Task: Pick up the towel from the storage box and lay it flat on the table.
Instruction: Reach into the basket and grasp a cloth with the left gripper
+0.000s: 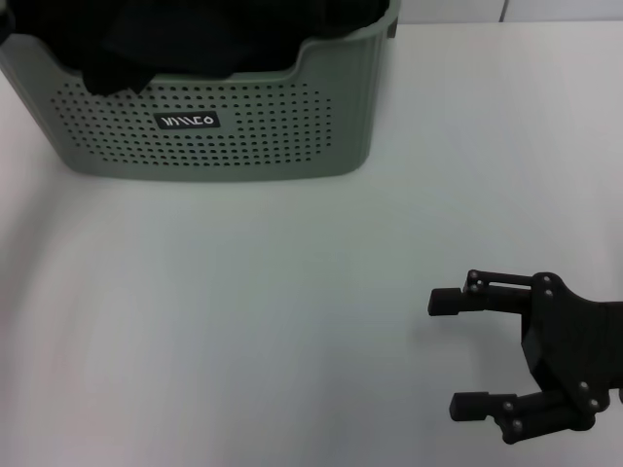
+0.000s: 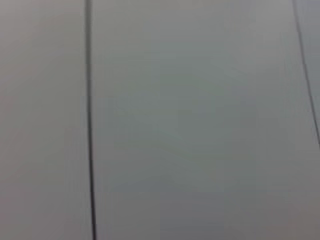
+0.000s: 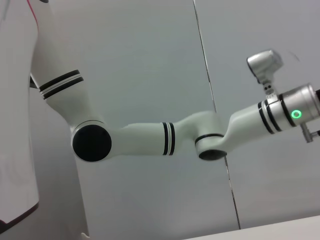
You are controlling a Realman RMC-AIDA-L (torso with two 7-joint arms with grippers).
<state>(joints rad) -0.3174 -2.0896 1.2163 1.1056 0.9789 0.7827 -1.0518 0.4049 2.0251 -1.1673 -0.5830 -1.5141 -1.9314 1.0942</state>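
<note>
- Nearest, at about 5 o'clock in the head view, the right gripper (image 1: 456, 352) hovers low over the bare tabletop (image 1: 292, 292), its two black fingers spread apart with nothing between them.
- It is well apart from the basket (image 1: 224, 122), so the reach toward 11 o'clock is a long one; coming in too low could knock the near wall and push the basket away.
- The left arm (image 3: 165, 137) shows only in the right wrist view, raised off to the side; its gripper is not seen in any view, so I cannot tell its state. The left wrist view shows only a plain grey wall.
- Farthest, the basket sits at 11 o'clock on the tabletop, logo label (image 1: 188, 121) facing the robot.
- Only black fabric (image 1: 195, 44) shows above the rim. The yellow towel is not visible, probably buried or behind.
- Main risk, as I judge it: a blind grab takes the black fabric instead, or both together, or the fingers catch on the rim.
</note>
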